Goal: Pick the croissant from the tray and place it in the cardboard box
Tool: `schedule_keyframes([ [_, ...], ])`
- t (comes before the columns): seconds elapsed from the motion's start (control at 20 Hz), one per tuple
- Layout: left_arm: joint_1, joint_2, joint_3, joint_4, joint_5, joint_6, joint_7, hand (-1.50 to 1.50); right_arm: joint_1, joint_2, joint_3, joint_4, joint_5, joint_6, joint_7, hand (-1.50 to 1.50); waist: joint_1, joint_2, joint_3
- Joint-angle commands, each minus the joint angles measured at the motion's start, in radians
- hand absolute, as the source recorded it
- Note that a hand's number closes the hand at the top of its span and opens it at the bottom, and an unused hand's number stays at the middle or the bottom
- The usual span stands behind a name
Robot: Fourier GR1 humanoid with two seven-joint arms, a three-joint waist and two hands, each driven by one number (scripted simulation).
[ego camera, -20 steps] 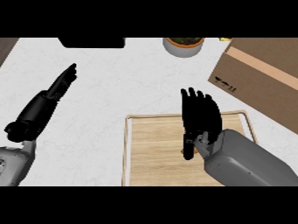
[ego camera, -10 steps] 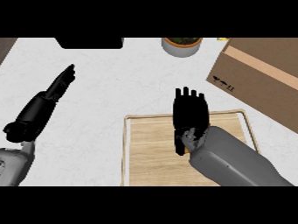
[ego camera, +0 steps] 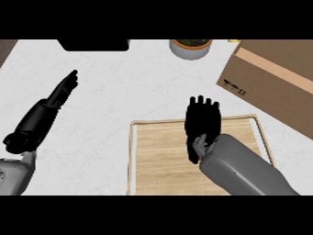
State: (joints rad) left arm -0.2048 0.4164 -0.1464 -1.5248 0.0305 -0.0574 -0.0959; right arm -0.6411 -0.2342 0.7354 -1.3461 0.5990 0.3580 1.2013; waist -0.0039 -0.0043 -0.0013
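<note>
The right hand [ego camera: 203, 120] lay over the far rim of the tray [ego camera: 159, 156], at about 12 o'clock on it, fingers straight and flat, grasping nothing. The left hand [ego camera: 62, 89] rested at about 9 o'clock on the counter [ego camera: 118, 87], well apart from the tray, fingers extended and released.

The croissant was not visible in the head view. The exposed tray board showed bare wood, so the pastry probably lay beneath the right hand or its forearm; this could not be confirmed.

Handling assessment: a croissant is judged light, soft and flaky, and it would crush or shed under pinching. The recommended hold is across the thick middle section, with thumb on 1 side and fingers on the other, and not at the thin tips.

Edges and room: the tray had a raised rim, so the item would need lifting clear before travel. The cardboard box [ego camera: 281, 87] stood at about 2 o'clock from the tray, just beside its far right corner, with its near wall facing the tray. A pot [ego camera: 191, 48] at 12 o'clock and a dark object [ego camera: 94, 44] at 11 o'clock stood well apart from that route.
</note>
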Motion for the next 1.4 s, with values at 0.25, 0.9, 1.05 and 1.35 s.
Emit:
schedule_keyframes([
  [0.25,-0.029,-0.023,0.004,-0.018,0.002,-0.027,0.045,0.0,0.067,0.096,-0.047,0.03,0.07,0.056,0.178,-1.5,0.002,0.002,0.001],
  [0.9,-0.007,-0.033,0.044,0.018,-0.023,-0.043,-0.018,0.0,0.173,0.065,-0.146,0.055,0.212,0.051,0.068,-1.5,0.004,0.004,0.001],
  [1.05,0.009,-0.049,0.032,-0.027,-0.041,-0.042,0.018,0.0,0.197,0.078,-0.162,0.064,0.221,0.084,0.008,-1.5,0.007,0.004,0.001],
  [1.35,-0.02,-0.084,0.03,-0.023,-0.083,-0.043,0.056,0.0,0.204,0.079,-0.102,0.106,0.383,0.009,-0.17,1.5,0.008,0.005,0.001],
])
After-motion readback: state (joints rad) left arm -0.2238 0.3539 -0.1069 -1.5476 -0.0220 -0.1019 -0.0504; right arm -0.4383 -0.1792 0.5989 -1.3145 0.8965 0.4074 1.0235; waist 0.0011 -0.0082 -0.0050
